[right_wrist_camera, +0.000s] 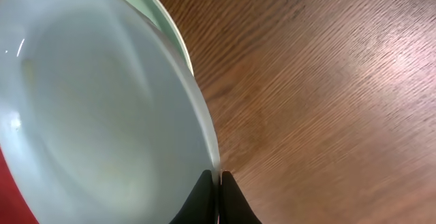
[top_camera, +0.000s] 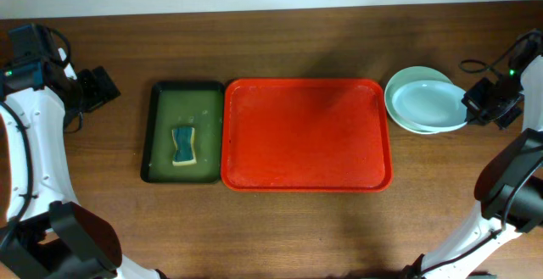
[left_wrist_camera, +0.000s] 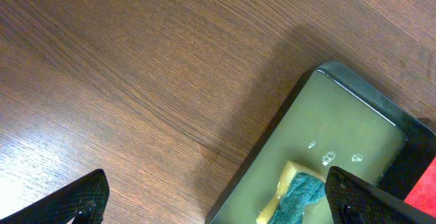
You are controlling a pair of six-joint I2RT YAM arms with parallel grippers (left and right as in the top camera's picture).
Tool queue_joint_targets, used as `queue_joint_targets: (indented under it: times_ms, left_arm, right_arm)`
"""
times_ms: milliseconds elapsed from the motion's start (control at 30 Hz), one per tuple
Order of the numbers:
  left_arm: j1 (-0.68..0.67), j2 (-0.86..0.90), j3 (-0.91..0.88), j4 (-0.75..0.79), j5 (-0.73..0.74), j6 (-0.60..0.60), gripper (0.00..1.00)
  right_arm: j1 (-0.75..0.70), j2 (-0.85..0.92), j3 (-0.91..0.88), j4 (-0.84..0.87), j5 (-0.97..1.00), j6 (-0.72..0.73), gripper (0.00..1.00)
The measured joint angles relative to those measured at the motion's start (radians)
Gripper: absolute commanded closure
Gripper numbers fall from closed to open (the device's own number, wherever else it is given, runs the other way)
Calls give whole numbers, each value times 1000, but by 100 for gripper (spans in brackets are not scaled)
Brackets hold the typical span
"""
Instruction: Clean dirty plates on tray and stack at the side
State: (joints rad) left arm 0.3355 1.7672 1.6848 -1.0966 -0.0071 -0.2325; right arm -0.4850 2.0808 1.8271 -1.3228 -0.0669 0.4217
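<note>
The plates [top_camera: 422,101] sit stacked on the bench [top_camera: 297,228] at 2 o'clock of the tray [top_camera: 305,135], just beside its right rim. The top plate [right_wrist_camera: 102,115] lies shifted toward 4 o'clock, and the right tool [right_wrist_camera: 219,178] is pinched on its thin rim. At 9 o'clock a green tray [top_camera: 157,135] stands just beside the red one, with a sponge [top_camera: 183,146] inside. The left tool [left_wrist_camera: 214,200] hangs spread wide near its 10 o'clock corner. Brown wood lies open at 12 and 6 o'clock.
</note>
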Motion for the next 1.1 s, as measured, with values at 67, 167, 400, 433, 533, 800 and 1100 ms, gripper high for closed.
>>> queue_joint_targets:
  times_ms: [67, 167, 400, 433, 533, 800, 1100]
  left_arm:
    - [0, 0, 0, 0, 0, 0, 1]
    - [0, 0, 0, 0, 0, 0, 1]
    - [0, 0, 0, 0, 0, 0, 1]
    - [0, 0, 0, 0, 0, 0, 0]
    - [0, 0, 0, 0, 0, 0, 1]
    - [0, 0, 0, 0, 0, 0, 0]
    - [0, 0, 0, 0, 0, 0, 0]
  right_arm:
    - [10, 0, 0, 4, 7, -1, 91]
    - [19, 0, 0, 8, 11, -4, 73]
    - [38, 0, 0, 10, 18, -7, 25]
    - [40, 0, -5, 11, 18, -3, 22]
    - [52, 0, -46, 10, 18, -24, 16]
    - [265, 0, -97, -151, 15, -169, 12]
    - [652, 0, -98, -54, 17, -315, 1]
